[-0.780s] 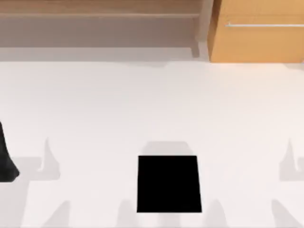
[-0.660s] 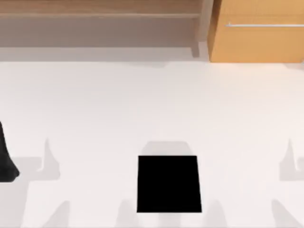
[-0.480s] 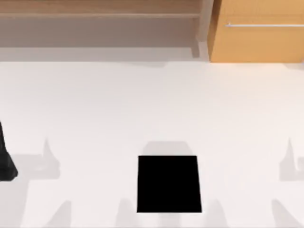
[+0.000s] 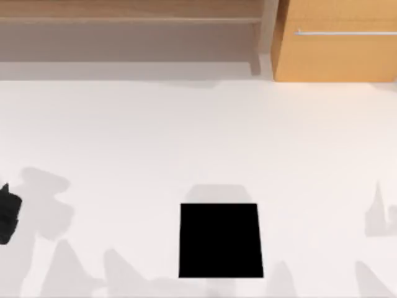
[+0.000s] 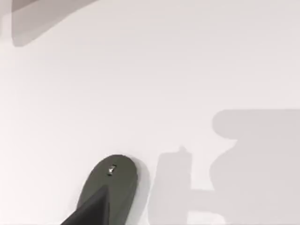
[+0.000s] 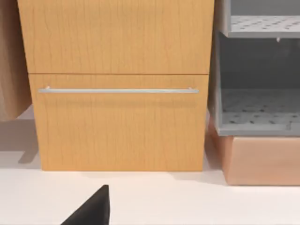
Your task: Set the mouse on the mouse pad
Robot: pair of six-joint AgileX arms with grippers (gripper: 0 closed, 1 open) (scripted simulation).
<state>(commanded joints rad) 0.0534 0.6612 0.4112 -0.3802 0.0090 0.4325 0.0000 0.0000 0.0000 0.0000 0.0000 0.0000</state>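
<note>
The mouse pad [image 4: 220, 239] is a flat black rectangle lying near the table's front edge, a little right of the middle. In the left wrist view the mouse [image 5: 115, 185] is a dull grey rounded oblong on the white table. A black part of my left gripper overlaps one end of it there. From above, my left gripper [image 4: 6, 211] is a black shape at the table's far left edge, well left of the pad. A black tip of my right gripper [image 6: 91, 211] shows in the right wrist view, facing a cabinet.
A wooden cabinet [image 4: 335, 40] with a drawer handle stands at the back right, and a low wooden shelf [image 4: 124, 31] runs along the back. In the right wrist view a grey perforated rack [image 6: 258, 70] stands beside the cabinet. White table [image 4: 198, 136] lies between the arms.
My left gripper's black shape has become shorter and sits lower at the left edge, and its shadows have grown and spread. The pad has not moved.
</note>
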